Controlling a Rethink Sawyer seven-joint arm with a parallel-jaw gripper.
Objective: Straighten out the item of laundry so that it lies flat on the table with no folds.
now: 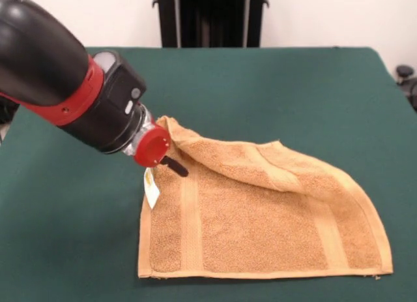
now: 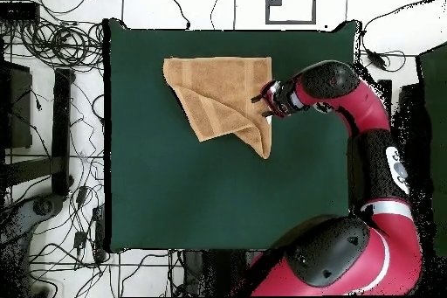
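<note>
The orange-tan towel (image 1: 260, 224) lies on the green table (image 1: 273, 87), near its front edge in the front view. Its far edge is folded over toward me in a diagonal flap, and its far left corner is lifted. My gripper (image 1: 171, 162) is at that lifted corner and is fully open, with one black finger (image 1: 177, 167) held above the cloth. The white label (image 1: 151, 188) hangs just below the gripper. In the overhead view the towel (image 2: 218, 89) lies near the table's (image 2: 201, 198) top edge, with the gripper (image 2: 262, 105) at its right side.
My red and black arm (image 2: 375, 155) reaches in over the table's right side in the overhead view. The black pedestal (image 1: 212, 15) stands behind the table. Cables (image 2: 52, 41) lie on the floor left of the table. Green cloth (image 1: 65, 237) stretches wide around the towel.
</note>
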